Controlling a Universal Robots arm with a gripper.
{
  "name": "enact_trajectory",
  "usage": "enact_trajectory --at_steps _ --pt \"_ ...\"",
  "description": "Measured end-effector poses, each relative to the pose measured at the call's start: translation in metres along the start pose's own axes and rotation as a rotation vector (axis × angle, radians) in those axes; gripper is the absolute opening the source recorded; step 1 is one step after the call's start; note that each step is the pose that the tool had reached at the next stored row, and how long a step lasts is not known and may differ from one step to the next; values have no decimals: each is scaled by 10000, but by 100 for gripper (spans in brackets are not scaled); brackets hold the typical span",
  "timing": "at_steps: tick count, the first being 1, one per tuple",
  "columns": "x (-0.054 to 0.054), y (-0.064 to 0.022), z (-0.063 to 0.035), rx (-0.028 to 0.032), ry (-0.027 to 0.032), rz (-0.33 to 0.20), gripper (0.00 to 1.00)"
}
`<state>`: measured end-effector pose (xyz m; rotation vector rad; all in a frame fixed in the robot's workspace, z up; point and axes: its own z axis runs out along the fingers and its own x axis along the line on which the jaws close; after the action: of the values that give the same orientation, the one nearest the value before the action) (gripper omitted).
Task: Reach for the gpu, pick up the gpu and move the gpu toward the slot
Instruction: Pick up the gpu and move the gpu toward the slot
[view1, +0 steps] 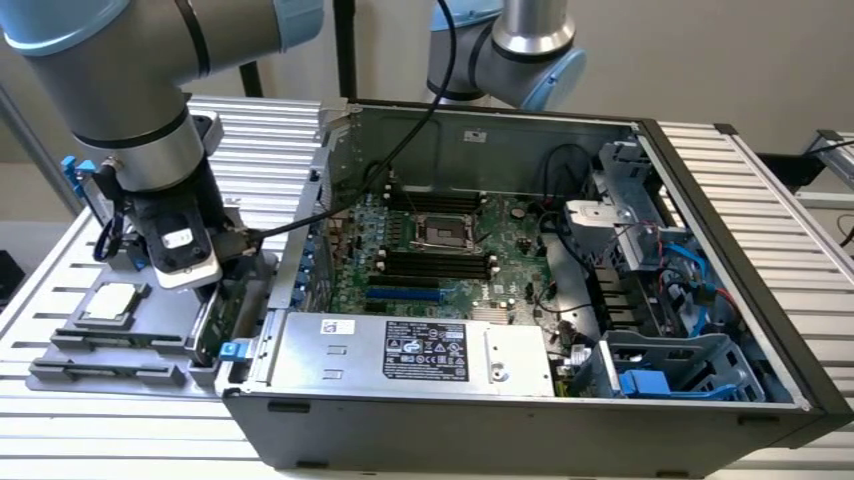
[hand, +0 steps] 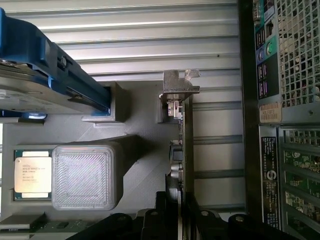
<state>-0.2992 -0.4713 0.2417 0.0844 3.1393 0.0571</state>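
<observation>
So the case (view1: 534, 440) sits open side up in the middle of the slatted table (view1: 747, 170), with the parts tray (view1: 80, 370) just beside it on the exterior view's left. On the tray, the chip (view1: 110, 302) lies flat toward the outer side and the hard drive (hand: 35, 85) is at the far end. The gpu (hand: 188, 130) stands on edge between the chip and the case wall. The gripper (hand: 176, 201) is right over the gpu's edge. Inside the case, the motherboard (view1: 427, 250) lies on the floor, the power supply (view1: 400, 350) runs along the near wall, and the drive cage (view1: 667, 370) is on the exterior view's right.
</observation>
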Motion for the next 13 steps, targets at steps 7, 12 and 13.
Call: enact_trajectory --at_steps 7,12,13 --pt "0 1 -38 0 0 0 26" --pt "0 3 -96 1 0 0 26" --pt "0 4 -110 1 0 0 26"
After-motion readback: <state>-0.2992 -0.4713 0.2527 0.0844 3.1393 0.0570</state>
